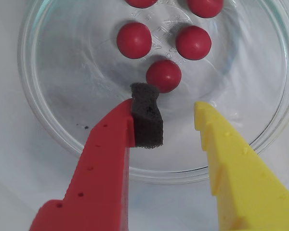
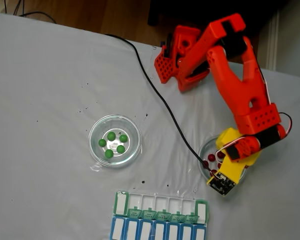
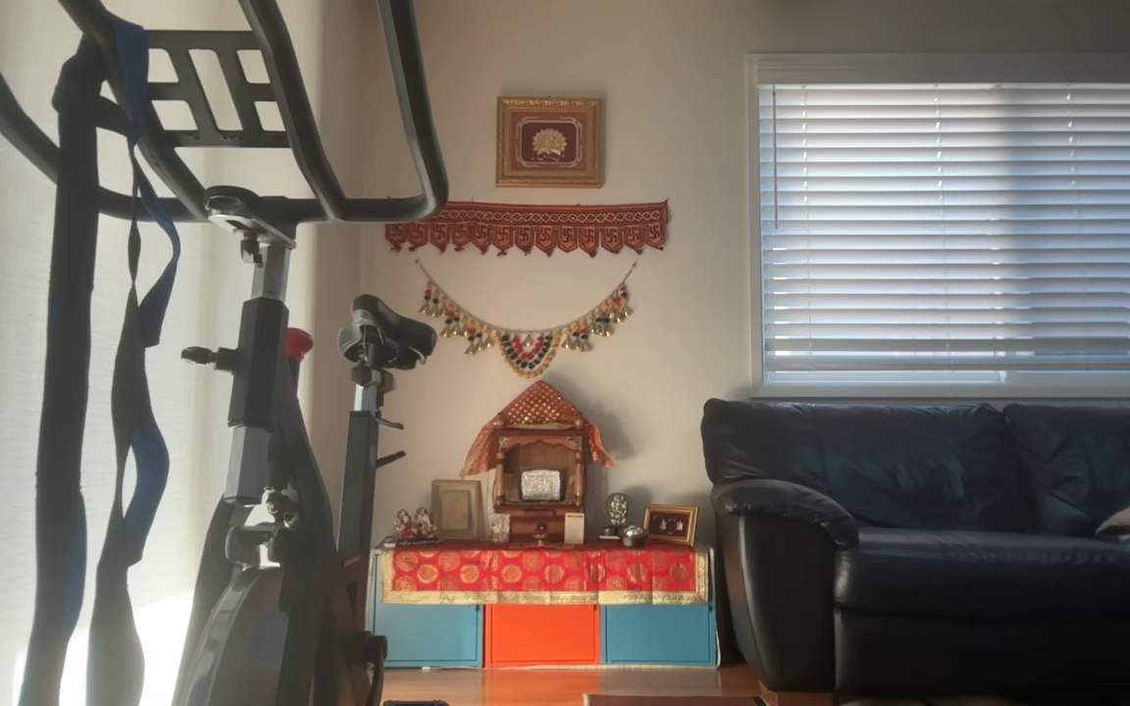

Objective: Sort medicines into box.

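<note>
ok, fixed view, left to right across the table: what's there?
Round clear glass dish of green balls → green-and-white pill organizer row → black cable → round glass dish of red balls → yellow-and-red tool.

text: none readable | lid letters: too small to read

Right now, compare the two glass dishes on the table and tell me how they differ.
The left dish holds five green balls; the right dish holds red balls. The left dish stands in the open, while the arm's gripper hangs over the right dish with its jaws apart. In the fixed view the left dish shows whole; the right one is partly hidden. Both are round, clear and shallow.
</note>
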You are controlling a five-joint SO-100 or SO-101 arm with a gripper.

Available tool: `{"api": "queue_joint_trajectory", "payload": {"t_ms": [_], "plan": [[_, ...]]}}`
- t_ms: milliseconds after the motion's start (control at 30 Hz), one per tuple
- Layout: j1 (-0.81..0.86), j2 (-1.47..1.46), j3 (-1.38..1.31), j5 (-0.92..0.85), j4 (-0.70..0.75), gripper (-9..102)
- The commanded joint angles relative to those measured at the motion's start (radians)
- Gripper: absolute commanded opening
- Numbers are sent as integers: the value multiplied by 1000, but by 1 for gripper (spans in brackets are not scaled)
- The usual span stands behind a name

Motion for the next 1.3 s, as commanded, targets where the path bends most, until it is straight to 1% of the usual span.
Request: {"api": "queue_joint_trajectory", "payload": {"t_ms": [0, 600, 800, 1267], "plan": [[-14, 25, -14, -8, -8, 17], [-28, -14, 28, -14, -72, 17], [-32, -38, 28, -6, -87, 20], [-15, -63, 28, -26, -130, 23]]}}
